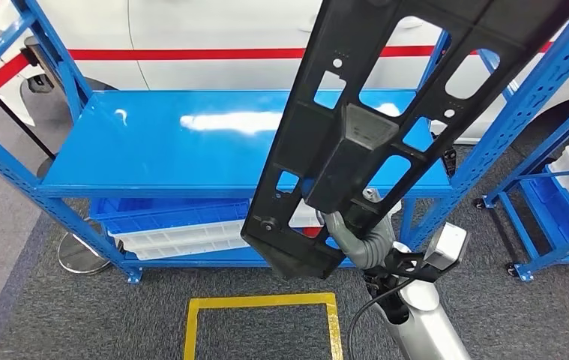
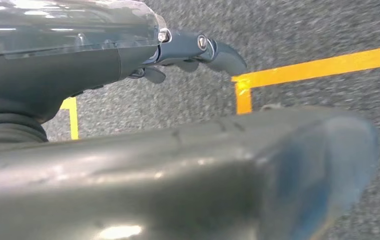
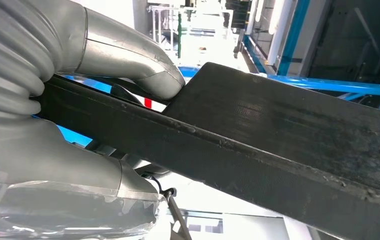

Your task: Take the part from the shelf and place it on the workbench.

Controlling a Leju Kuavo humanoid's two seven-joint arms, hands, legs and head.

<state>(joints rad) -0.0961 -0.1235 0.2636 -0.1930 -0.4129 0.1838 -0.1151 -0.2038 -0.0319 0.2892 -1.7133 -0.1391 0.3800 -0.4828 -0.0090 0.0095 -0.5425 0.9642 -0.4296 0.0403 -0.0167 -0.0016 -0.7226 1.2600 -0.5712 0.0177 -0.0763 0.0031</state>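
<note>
Part held aloft before shelf

Part [image 1: 386, 112]: long black plastic panel with cut-out windows and a raised central block. It is lifted clear of the shelf and tilted, its lower end near the robot and its upper end running off the top right of the head view. It crosses in front of the right half of the blue shelf top.

Items, left to right in the head view:
- Shelf [image 1: 154, 150]: blue steel rack, glossy top deck, perforated uprights. It stands on grey carpet.
- Bins [image 1: 176, 225]: blue and clear crates on the lower deck, under the top deck.
- Floor mark [image 1: 262, 304]: yellow taped square on the carpet, just in front of the shelf.
- Right hand [image 1: 356, 232]: grey, under the lower part of the panel. In the right wrist view the thumb [image 3: 127, 55] presses one face of the part [image 3: 278, 145] and the palm backs the other face, clamped on it.
- Second rack [image 1: 558, 195]: blue, at the far right, holding white crates.

Left hand [image 2: 187, 55]: seen in the left wrist view above carpet and yellow tape, fingers extended, holding nothing.
</note>
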